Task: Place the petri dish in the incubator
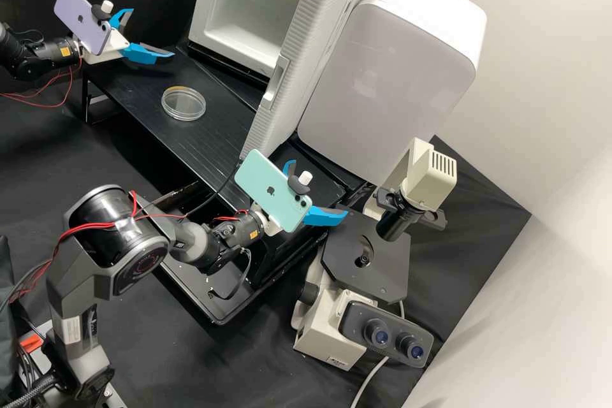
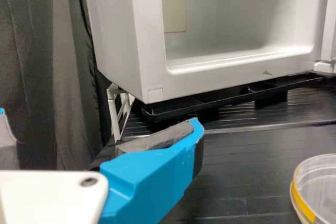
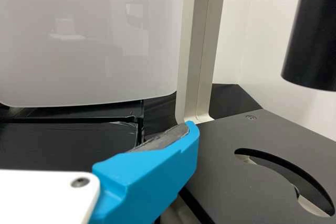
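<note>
dish (image 1: 183,102): clear and round, lying flat on the black riser (image 1: 210,137), untouched by either arm; a yellow band along part of the rim.
incubator (image 1: 245,6): white, cavity facing the riser, door (image 1: 306,44) standing wide open; dish near the opening, not inside.
left end effector (image 1: 150,32): above the far end of the riser, spread wide, nothing held.
right end effector (image 1: 319,188): over the near end of the riser, just short of the microscope (image 1: 363,255) stage, parted, nothing held.
bearing, left to dish: near, lower down and farther along the riser; in the left wrist view (image 2: 317,187), off to one side of the end effector's line rather than on it, and closer than the incubator straight ahead.
bearing, right to dish: well apart, with the open door standing roughly between.
nearer arm: left, plainly.
long axis: none to line up with, being round; any heading across the middle probably good enough.
step in hand: judged as before the grasp, dish not yet lifted.
coming move: likely a turn toward the dish and a drop to bracket its rim, then a short carry into the cavity.
risk: low, thin wall on a smooth surface, so liable to skid or tip if caught off-centre.
</note>
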